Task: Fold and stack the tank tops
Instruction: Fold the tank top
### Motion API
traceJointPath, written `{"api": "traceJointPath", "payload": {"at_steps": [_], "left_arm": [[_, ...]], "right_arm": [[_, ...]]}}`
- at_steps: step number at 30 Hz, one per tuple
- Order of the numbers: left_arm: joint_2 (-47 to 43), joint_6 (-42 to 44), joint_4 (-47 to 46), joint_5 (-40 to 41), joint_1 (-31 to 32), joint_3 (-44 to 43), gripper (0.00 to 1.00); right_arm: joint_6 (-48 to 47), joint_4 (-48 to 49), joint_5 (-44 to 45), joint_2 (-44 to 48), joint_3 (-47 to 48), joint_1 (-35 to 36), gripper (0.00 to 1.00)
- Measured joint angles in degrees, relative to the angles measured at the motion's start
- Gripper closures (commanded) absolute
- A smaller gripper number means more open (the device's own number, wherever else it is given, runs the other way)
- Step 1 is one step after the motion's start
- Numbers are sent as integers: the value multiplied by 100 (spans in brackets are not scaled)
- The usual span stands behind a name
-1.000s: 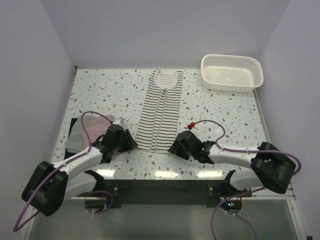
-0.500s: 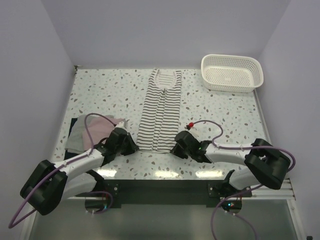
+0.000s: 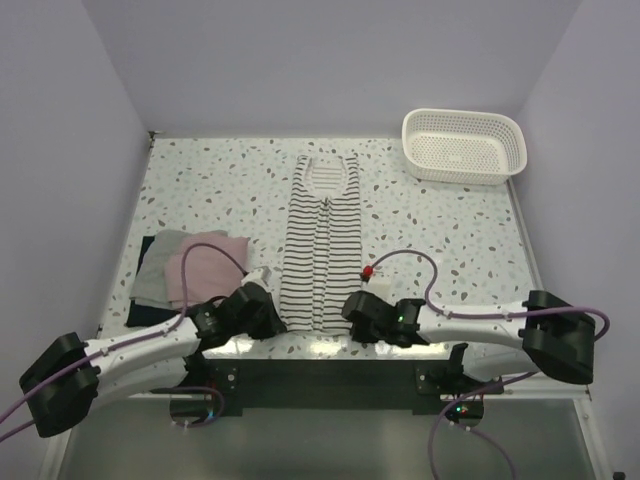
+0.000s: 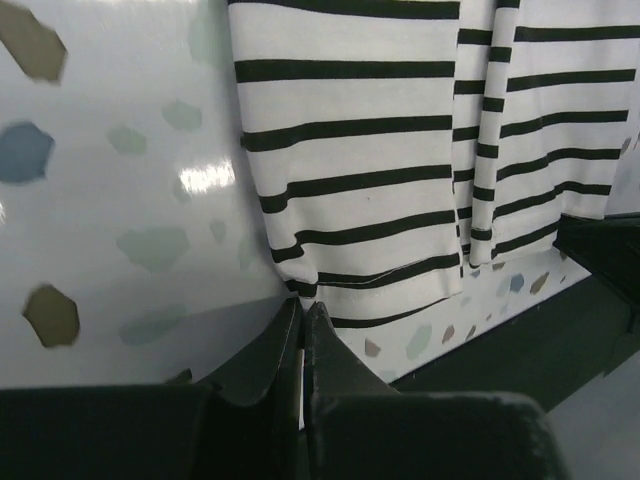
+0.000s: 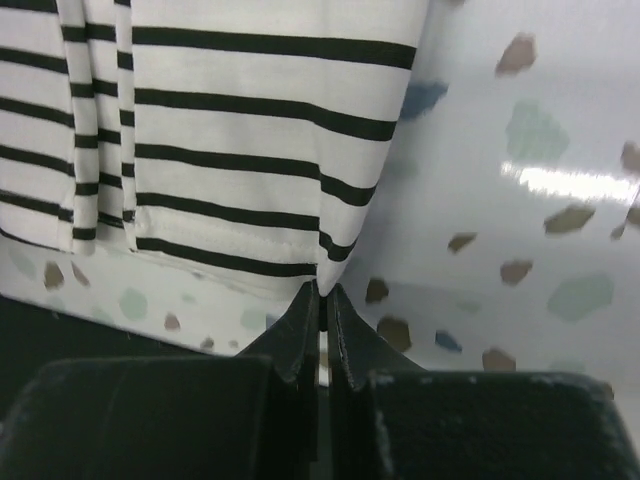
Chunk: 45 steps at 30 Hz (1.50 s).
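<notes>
The striped tank top [image 3: 320,235] lies lengthwise down the middle of the table, folded narrow, neck at the far end. My left gripper [image 3: 272,318] is shut on its near left hem corner [image 4: 300,290]. My right gripper [image 3: 350,315] is shut on its near right hem corner [image 5: 322,275]. Both corners sit at the table's near edge. The pink tank top [image 3: 205,265] lies folded on top of the dark tank top [image 3: 150,300] at the left, with a grey cloth [image 3: 160,265] between them.
A white lattice basket [image 3: 465,145] stands at the far right corner. The dark rail of the arm mount [image 3: 320,375] runs just below the table's near edge. Walls close in on the left, back and right.
Both grippers have pulled back toward the near edge, dragging the striped top's hem with them. The whole top has slid nearer.
</notes>
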State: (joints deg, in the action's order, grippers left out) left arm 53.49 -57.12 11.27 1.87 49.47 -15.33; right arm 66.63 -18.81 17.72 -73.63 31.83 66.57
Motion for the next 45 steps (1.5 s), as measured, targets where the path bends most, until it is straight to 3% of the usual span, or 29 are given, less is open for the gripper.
{"api": "traceJointPath", "payload": {"at_steps": [6,13,18,29,45], "left_arm": [[-595,-748,1193,317,1189,-116,100],[-407,-855,1989,879,1318,-1235,100],[280,-557,1878,1207,1084,-2131,100],[1502,496,1071,1163,-529,-2907,100],[4113,1285,-98,660,-1512,-4837,100]], "right_arm": [[575,-1333,439,435,173,1471,100],[706,-2361,1169,564,1045,1543,100],[367,-2498,1458,529,1460,997,100],[-1147,-1871,1578,-310,2164,-833,100],[-2562,-614,1099,-1991,3427,-2739,100]]}}
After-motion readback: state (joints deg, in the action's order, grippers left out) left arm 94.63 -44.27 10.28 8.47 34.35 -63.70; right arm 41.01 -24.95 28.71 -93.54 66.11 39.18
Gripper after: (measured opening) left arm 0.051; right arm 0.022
